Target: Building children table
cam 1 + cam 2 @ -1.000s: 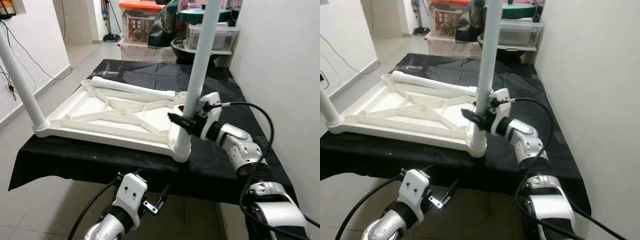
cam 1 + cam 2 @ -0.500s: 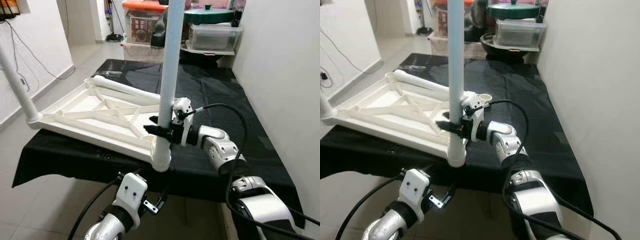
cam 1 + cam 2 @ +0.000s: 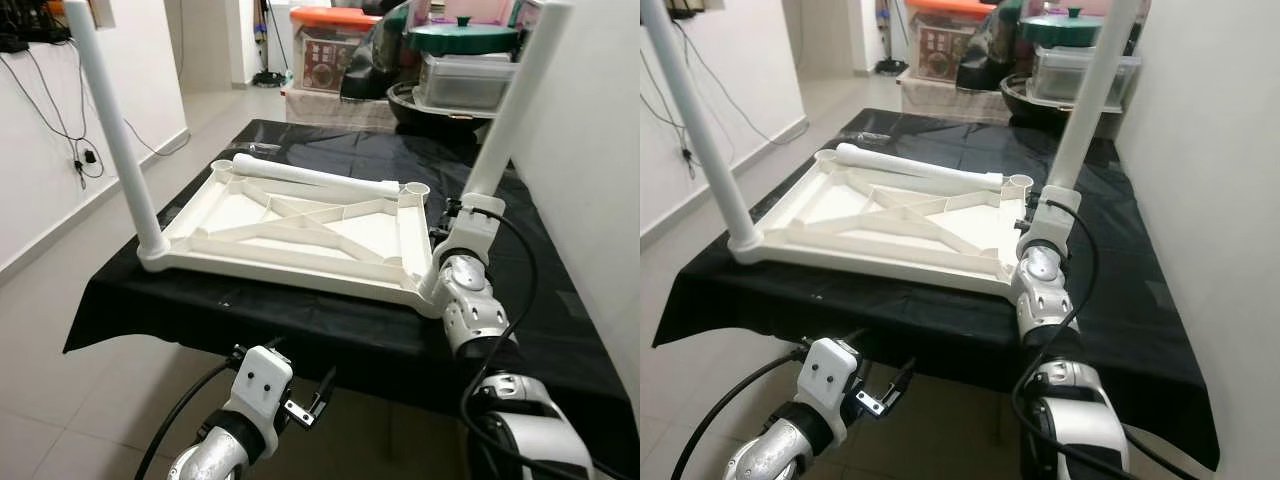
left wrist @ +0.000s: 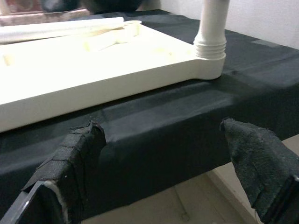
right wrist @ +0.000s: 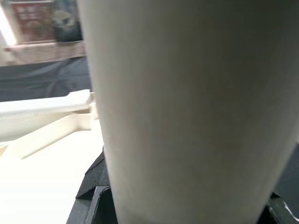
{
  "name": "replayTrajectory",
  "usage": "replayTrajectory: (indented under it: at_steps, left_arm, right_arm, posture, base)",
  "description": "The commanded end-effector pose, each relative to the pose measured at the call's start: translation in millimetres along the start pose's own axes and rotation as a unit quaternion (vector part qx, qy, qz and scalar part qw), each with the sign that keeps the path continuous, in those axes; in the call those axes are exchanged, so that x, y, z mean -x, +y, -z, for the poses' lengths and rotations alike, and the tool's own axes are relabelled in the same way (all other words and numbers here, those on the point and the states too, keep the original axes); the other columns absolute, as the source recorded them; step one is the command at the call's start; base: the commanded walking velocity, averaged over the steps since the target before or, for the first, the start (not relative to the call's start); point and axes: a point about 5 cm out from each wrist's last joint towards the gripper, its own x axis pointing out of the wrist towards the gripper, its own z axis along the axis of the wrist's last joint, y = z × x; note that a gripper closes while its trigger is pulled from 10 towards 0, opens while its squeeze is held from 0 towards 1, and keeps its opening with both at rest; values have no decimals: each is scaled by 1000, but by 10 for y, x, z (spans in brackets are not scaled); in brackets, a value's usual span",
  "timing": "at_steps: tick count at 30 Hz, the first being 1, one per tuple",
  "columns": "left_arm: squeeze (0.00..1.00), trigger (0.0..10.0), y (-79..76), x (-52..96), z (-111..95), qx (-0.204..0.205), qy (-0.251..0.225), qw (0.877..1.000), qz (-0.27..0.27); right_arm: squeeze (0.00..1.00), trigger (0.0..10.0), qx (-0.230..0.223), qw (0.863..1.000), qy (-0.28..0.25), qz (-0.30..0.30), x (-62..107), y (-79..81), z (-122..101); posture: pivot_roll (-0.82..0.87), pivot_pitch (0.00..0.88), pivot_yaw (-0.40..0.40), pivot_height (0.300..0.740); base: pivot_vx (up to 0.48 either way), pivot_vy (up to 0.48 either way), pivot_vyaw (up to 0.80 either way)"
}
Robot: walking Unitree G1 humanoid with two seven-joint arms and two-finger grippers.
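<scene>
White upturned children's tabletop [image 3: 300, 225] lies mid-frame on black-draped table [image 3: 330, 330] — right pincer [image 3: 462, 215] grips the tilted right leg [image 3: 510, 110]. Left pincer [image 4: 163, 163] spread wide, empty, below the table edge. Loose leg [image 3: 315, 177] rests across the far side.

The white table top [image 3: 300, 225] now lies swung round on the black cloth [image 3: 330, 330], its near-right corner further right than before. The gripped leg [image 3: 505, 110] leans away to the right instead of standing upright. The right gripper [image 3: 458, 212] now sits in front of that leg, fingers hidden.
</scene>
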Motion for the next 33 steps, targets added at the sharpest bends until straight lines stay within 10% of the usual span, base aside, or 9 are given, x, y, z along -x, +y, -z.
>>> replayTrajectory:
  at_steps: [1,4,5,10,11,24,31,32,33]
  left_arm:
    - [0,10000,-7,-4,26,-1,5,1000,4]
    - [0,10000,-7,-5,26,-1,5,1000,4]
    - [0,10000,-9,-7,27,-2,4,1000,4]
    - [0,10000,-12,-9,28,-2,4,1000,4]
    - [0,10000,-14,-11,30,-1,4,1000,5]
    - [0,10000,-7,-31,29,0,2,1000,5]
    - [0,10000,-14,-15,37,0,3,1000,4]
    - [0,10000,-20,-7,44,0,4,1000,4]
    - [0,10000,-24,-1,48,0,5,1000,5]
  right_arm:
    - [0,2824,-7,998,56,-7,84,136,237]
    - [0,10000,-16,998,49,-32,118,256,233]
    - [1000,10000,-26,997,25,-74,130,358,176]
    - [667,10000,-11,993,-24,-115,84,346,43]
    - [0,10000,-18,985,-47,-166,53,334,-47]
    - [0,10000,37,710,44,-702,396,377,-130]
    - [0,10000,60,647,52,-758,535,589,-87]
    - [0,0,65,661,46,-746,527,667,-74]
    - [0,0,66,667,43,-741,517,706,-70]
  posture:
    - [74,10,-75,740]
    - [75,10,-72,740]
    - [74,9,-76,740]
    - [67,7,-74,740]
    - [67,6,-73,740]
    - [71,6,-83,740]
    - [76,0,-86,740]
    - [76,0,-85,740]
    - [76,0,-85,740]
  base:
    - [0,0,0]
    - [0,0,0]
    - [0,0,0]
    - [0,0,0]
    - [0,0,0]
    - [0,0,0]
    - [0,0,0]
    - [0,0,0]
    - [0,0,0]
